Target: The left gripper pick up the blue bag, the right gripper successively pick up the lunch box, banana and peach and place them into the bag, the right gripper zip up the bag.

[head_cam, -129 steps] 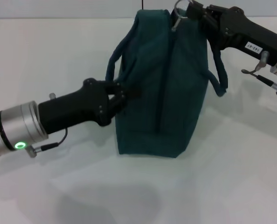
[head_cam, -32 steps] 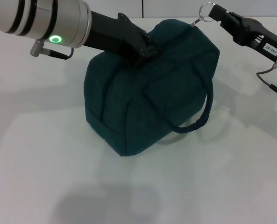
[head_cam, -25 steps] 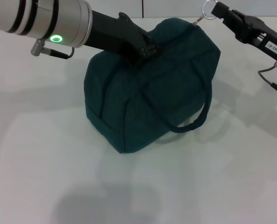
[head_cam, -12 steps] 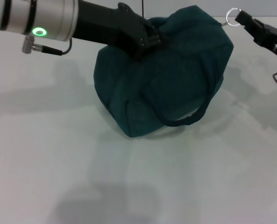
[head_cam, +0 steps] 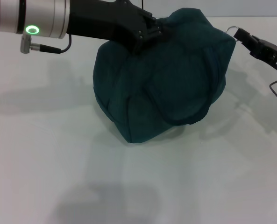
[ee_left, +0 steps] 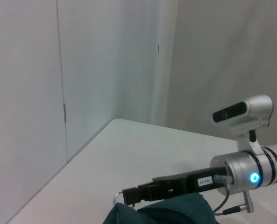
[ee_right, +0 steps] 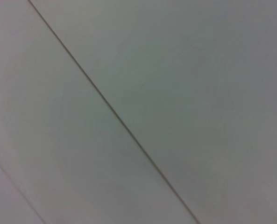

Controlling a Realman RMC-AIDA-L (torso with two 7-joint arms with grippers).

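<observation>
The blue bag [head_cam: 164, 79] sits slumped on the white table [head_cam: 59, 177], a rounded dark teal mass leaning toward my right side, with one loop handle [head_cam: 185, 109] draped down its near face. No lunch box, banana or peach shows in any view, so I judge they are inside and the step in hand is closing the zip. My left gripper [head_cam: 147, 31] is pinched shut on the fabric at the bag's upper far edge, holding that end up. My right gripper [head_cam: 238, 35] reaches in from the right at the bag's top right corner, closed on the ring zip pull [head_cam: 230, 29]; the left wrist view shows the same thing, the right gripper [ee_left: 129, 196] tip touching the ring [ee_left: 117, 199] just above the teal cloth, though its own wrist camera sees only a bare wall. To finish well, I think the pull should travel straight along the zip line, not upward, with the left grip kept firm as a counter-hold so the cloth stays taut and the slider does not bunch it. The ring is small and thin, so a slip is the main risk; I cannot tell how much of the zip remains open.
</observation>
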